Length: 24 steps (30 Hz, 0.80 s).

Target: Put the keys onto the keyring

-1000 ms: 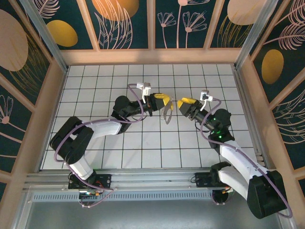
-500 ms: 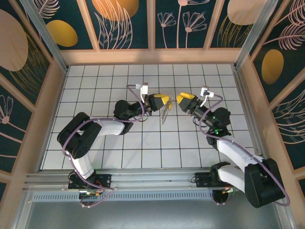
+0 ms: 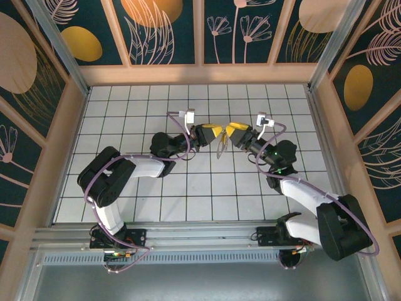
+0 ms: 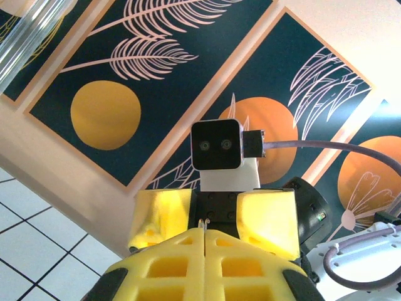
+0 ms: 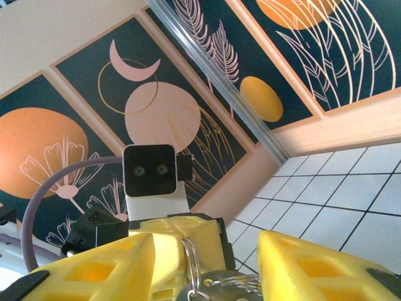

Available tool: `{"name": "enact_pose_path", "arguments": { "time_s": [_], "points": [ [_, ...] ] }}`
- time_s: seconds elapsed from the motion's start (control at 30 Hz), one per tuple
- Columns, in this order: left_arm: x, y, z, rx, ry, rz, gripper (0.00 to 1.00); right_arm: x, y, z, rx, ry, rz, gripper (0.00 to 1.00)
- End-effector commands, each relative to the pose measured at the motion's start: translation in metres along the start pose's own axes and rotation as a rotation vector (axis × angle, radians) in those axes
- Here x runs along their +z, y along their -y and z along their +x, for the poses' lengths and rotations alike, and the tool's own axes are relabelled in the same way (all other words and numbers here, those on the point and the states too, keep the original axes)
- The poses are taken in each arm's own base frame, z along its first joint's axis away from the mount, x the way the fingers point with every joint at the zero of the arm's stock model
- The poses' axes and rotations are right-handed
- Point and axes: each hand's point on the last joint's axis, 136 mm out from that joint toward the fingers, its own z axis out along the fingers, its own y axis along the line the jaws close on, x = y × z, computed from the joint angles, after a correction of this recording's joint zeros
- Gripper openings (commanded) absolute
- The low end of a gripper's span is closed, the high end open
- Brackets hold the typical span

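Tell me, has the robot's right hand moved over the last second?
Yes. The right hand has moved left high above the floor tiles, closing on the left hand that holds the keyring.

Floor: white tile grid, dk grout. Walls: dk teal panels w/ orange discs, pale leaf & flower line art. Frame: lt wood battens. Near edge: alu rail; alu corner post.

Silvery keyring, white gridded table, teal floral walls
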Motion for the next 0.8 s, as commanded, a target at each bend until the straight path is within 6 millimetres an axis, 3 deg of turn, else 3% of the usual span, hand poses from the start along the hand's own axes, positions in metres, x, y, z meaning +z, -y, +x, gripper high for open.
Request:
{"name": "enact_pose_path", "arguments": {
  "time_s": [0.0, 0.17, 0.63, 0.77],
  "points": [
    [0.003, 0.012, -0.009, 0.024, 0.042, 0.050, 0.00, 0.007, -0.019, -0.011, -0.038, 0.024, -0.076, 0.43],
    [0.003, 0.011, -0.009, 0.022, 0.043, 0.048, 0.00, 0.008, -0.017, -0.006, -0.029, 0.014, -0.074, 0.30],
    [0.005, 0.010, -0.011, 0.024, 0.054, 0.045, 0.00, 0.004, -0.016, 0.005, -0.016, -0.005, -0.068, 0.25],
    [0.005, 0.010, -0.012, 0.024, 0.055, 0.046, 0.00, 0.003, -0.014, 0.007, -0.013, -0.008, -0.063, 0.10]
  ]
}}
